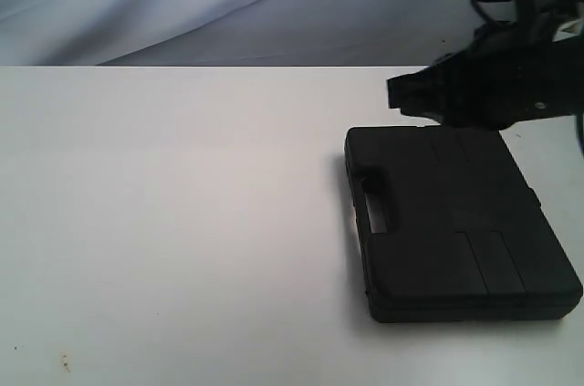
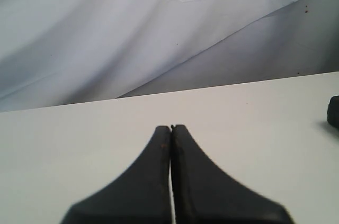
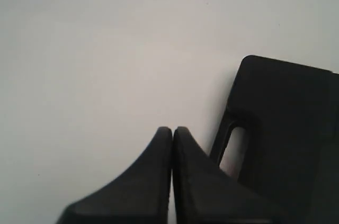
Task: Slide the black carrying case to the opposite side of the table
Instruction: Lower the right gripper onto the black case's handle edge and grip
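Observation:
The flat black case [image 1: 456,222] lies on the right part of the white table [image 1: 164,222], its handle slot [image 1: 376,208] facing the middle. My right gripper [image 1: 396,94] hovers by the case's far edge, shut and holding nothing. In the right wrist view its closed tips [image 3: 172,130] sit over bare table just beside the case [image 3: 288,113] and the slot [image 3: 233,149]. My left gripper [image 2: 170,127] is shut and empty over the table [image 2: 79,144]. A small piece of the case [image 2: 333,112] shows at that view's edge. The left arm is out of the exterior view.
A pale cloth backdrop [image 1: 182,3] hangs behind the table's far edge. A few tiny dark specks [image 1: 64,365] mark the tabletop near the front left. The case's right side lies close to the exterior view's right border.

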`<state>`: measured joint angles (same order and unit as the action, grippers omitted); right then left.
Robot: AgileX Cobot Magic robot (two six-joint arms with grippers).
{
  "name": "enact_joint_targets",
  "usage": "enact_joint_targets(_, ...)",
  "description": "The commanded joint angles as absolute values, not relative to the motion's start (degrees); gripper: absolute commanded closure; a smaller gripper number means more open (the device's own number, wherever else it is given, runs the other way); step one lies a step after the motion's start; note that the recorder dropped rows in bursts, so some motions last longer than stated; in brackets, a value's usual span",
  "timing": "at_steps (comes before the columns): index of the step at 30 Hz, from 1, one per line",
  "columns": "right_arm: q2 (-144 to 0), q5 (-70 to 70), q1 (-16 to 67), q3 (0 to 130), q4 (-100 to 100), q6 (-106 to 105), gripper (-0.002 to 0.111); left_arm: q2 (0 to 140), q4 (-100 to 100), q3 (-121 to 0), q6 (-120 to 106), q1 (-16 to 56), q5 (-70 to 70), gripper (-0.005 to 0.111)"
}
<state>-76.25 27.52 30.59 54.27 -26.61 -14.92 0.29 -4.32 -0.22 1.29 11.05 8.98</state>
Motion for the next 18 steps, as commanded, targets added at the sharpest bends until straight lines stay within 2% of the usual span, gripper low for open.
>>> enact_joint_targets(1, -81.7, 27.8, 35.2, 59.3, -13.6, -1.3, 0.108, 0.0, -4.4, 0.0, 1.4, 10.8, 8.8, 0.107)
enact_joint_targets(8, -90.9, 37.4, 39.9, 70.9, -2.4, 16.8, 0.108, 0.0, -4.4, 0.0, 1.4, 10.8, 8.8, 0.107)
enact_joint_targets(14, -99.8, 49.7, 40.1, 80.1, 1.7, 24.2, 0.108, 0.0, -4.4, 0.0, 1.4, 10.8, 8.8, 0.107)
enact_joint_targets(18, -104.8, 53.2, 40.0, 83.2, 1.9, 24.8, 0.108, 0.0, -4.4, 0.0, 1.4, 10.8, 8.8, 0.107)
